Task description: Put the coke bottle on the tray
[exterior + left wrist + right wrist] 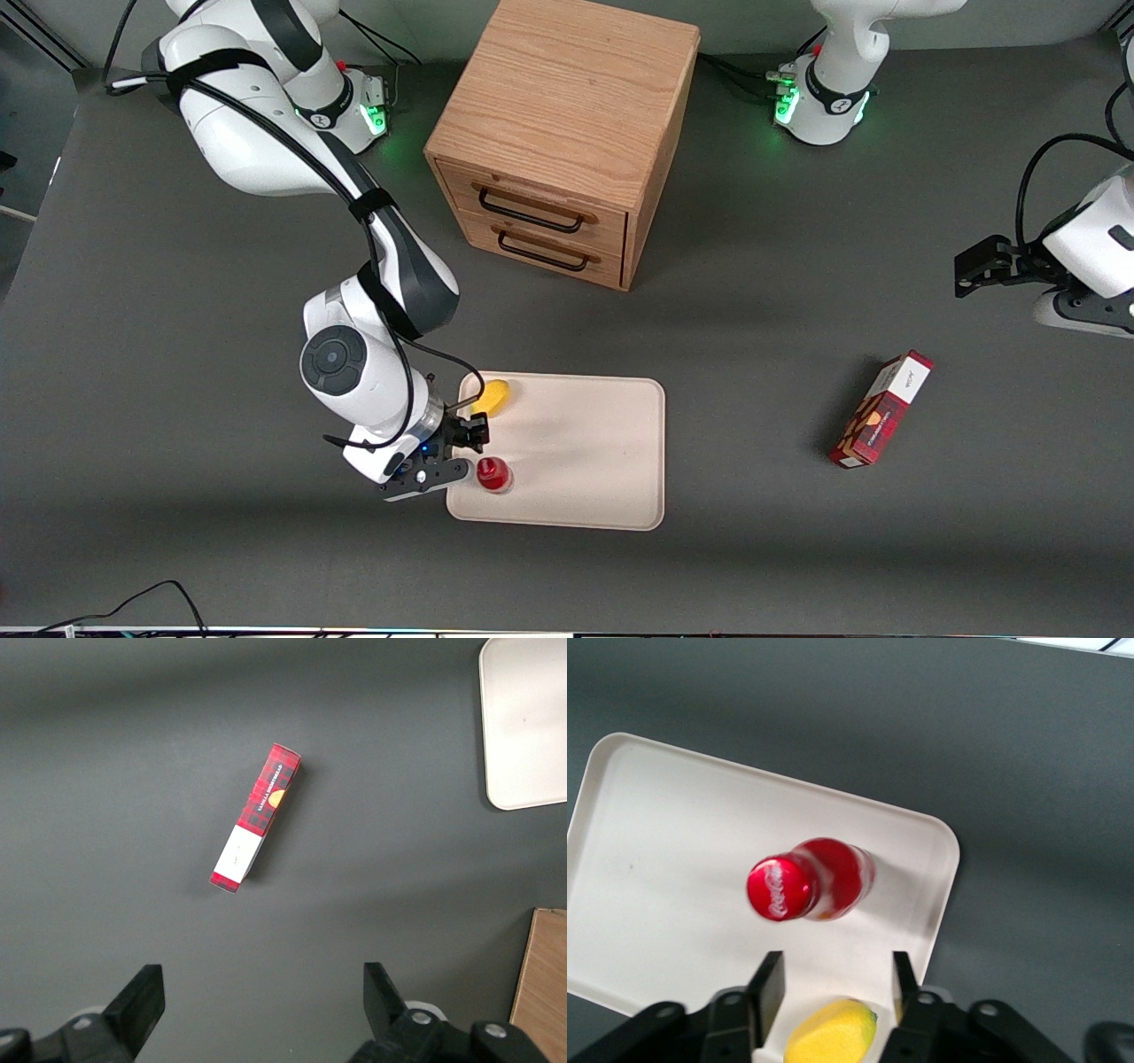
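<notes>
The coke bottle [493, 474] stands upright on the cream-white tray [585, 461], near the tray's edge at the working arm's end. In the right wrist view I see its red cap and body from above [806, 881], standing on the tray [664, 859]. My gripper [469, 450] hovers over that same tray edge, just beside the bottle and a little farther from the front camera. It is open and empty [835, 988], and the bottle stands free of its fingers [769, 988].
A yellow lemon [492, 396] lies on the tray's corner, under the gripper [831, 1036]. A wooden two-drawer cabinet [563, 133] stands farther back. A red carton box [881, 408] lies toward the parked arm's end and also shows in the left wrist view [257, 818].
</notes>
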